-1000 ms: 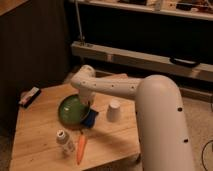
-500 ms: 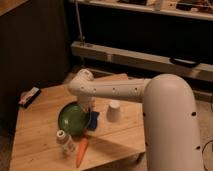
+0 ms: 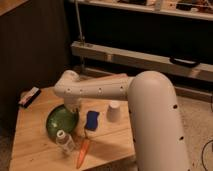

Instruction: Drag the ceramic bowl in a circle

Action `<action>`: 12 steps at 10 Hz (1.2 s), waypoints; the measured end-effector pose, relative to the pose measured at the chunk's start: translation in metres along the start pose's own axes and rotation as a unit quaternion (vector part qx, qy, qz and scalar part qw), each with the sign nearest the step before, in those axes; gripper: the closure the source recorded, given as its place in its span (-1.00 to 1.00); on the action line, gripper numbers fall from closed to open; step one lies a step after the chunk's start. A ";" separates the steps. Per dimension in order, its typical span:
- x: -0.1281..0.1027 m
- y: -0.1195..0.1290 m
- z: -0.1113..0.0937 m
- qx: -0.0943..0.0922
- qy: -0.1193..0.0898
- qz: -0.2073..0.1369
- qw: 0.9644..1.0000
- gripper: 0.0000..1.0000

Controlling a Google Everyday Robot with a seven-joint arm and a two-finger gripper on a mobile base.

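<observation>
The hand [image 3: 75, 108], pressed together, sits at the right rim of the green bowl [image 3: 60, 121], front left over the bench [image 3: 30, 145]. Circling it could topple the small bottle [image 3: 64, 141] just in front, or shove the blue sponge [image 3: 91, 120]

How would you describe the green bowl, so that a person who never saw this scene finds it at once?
Find the wooden table under the white robot arm. Over its left half is the ceramic bowl, held tilted by the gripper at its right rim. It alone is wide, shallow and glossy green; the bottle, blue object and white cup nearby are smaller.
</observation>
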 end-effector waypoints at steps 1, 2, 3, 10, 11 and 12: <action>0.013 -0.012 0.003 0.000 0.000 -0.011 1.000 0.73; 0.026 -0.019 0.008 -0.005 -0.004 -0.018 1.000 0.73; 0.040 -0.023 0.014 -0.009 -0.005 -0.021 1.000 0.73; 0.113 0.081 0.031 -0.033 -0.012 0.088 0.996 0.73; 0.114 0.103 0.033 -0.040 -0.014 0.109 0.993 0.73; 0.108 0.125 0.036 -0.046 -0.019 0.128 0.990 0.73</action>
